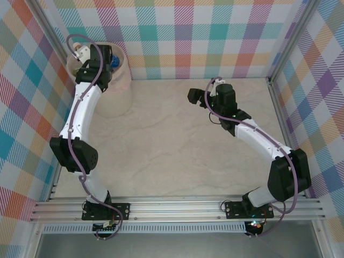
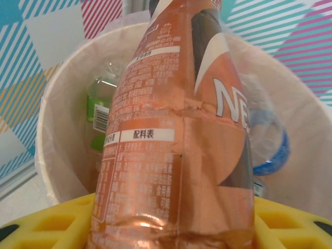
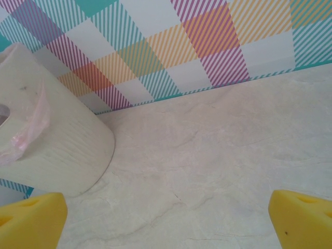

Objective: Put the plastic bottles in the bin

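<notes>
Closest to the left wrist camera, a clear plastic bottle with a coppery orange and brown label stands upright between the yellow fingers of the left gripper, which clasp its lower body on both sides. The label carries big white letters "NE", cut off at the bottle's curve. A white strip lower down reads "配料表". The columns of small print around it are too fine to read. The foil is creased across the middle.

This bottle hangs over the mouth of the large round cream bucket-shaped bin. Inside the bin lie a green-labelled bottle, with a barcode on a white patch, and a crumpled blue-labelled bottle. Both rest against the clear liner.

From above, the bin stands in the far left corner of the pale marbled table, with the left arm reaching over its rim.

The right gripper hovers over bare table near the middle. Its yellow fingers are spread wide with nothing between them. Beyond them, to the left, is the bin's ribbed wall with a fold of liner hanging over its rim. Farthest back is the checked wall in teal, orange, purple and white stripes.
</notes>
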